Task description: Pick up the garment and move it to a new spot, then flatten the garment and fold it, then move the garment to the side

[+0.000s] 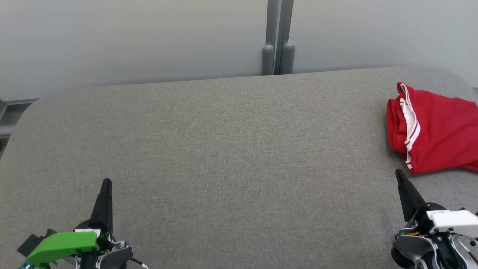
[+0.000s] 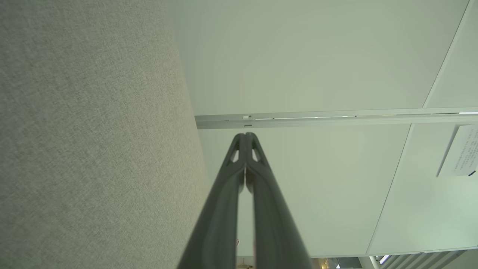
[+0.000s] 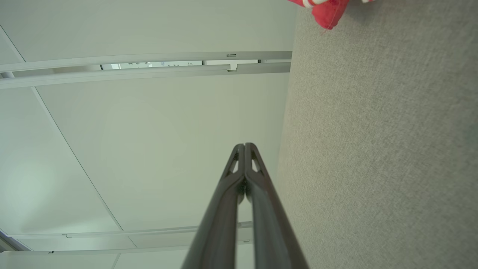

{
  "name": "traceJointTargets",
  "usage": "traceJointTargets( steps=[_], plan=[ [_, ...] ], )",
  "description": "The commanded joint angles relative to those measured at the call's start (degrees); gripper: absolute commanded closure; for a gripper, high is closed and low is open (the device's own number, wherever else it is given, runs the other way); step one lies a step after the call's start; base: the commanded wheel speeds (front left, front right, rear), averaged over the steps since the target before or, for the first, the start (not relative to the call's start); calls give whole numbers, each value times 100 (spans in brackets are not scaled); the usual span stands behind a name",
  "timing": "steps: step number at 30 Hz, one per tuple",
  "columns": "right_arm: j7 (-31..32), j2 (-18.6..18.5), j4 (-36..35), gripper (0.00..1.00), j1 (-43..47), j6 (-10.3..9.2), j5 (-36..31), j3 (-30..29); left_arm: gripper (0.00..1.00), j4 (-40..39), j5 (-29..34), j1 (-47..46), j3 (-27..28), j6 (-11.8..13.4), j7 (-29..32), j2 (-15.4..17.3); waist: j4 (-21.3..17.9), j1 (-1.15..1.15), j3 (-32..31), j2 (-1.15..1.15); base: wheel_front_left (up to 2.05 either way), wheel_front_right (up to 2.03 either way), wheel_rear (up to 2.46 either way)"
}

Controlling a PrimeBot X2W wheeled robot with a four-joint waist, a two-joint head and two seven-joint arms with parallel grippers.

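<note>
Since the red, white-striped fabric garment (image 1: pixel 437 130) lies seemingly folded at the right side of the grey cloth-covered table (image 1: pixel 224 149), the final set-aside step is judged done. The left gripper (image 1: pixel 106 183) and right gripper (image 1: pixel 399 172) are seen closed and empty, and no further grasp seems required.

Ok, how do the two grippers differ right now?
The left gripper has a green body; the right gripper has a white one. The left gripper sits far from the red garment, while the right gripper's tip is close by its near edge. Both are shut and empty over the grey surface.
</note>
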Motion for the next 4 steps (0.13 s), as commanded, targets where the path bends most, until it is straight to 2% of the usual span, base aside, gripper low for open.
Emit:
traceJointTargets(
  steps=[1,4],
  plan=[
    [27,-8,-15,100,-44,2,-45,-18,100,2,4,-68,17,-35,33,-1,0,0,0,0,0,0,0],
    [30,-6,-15,100,-44,2,-43,-19,100,2,5,-68,18,-35,33,-1,0,0,0,0,0,0,0]
  ],
)
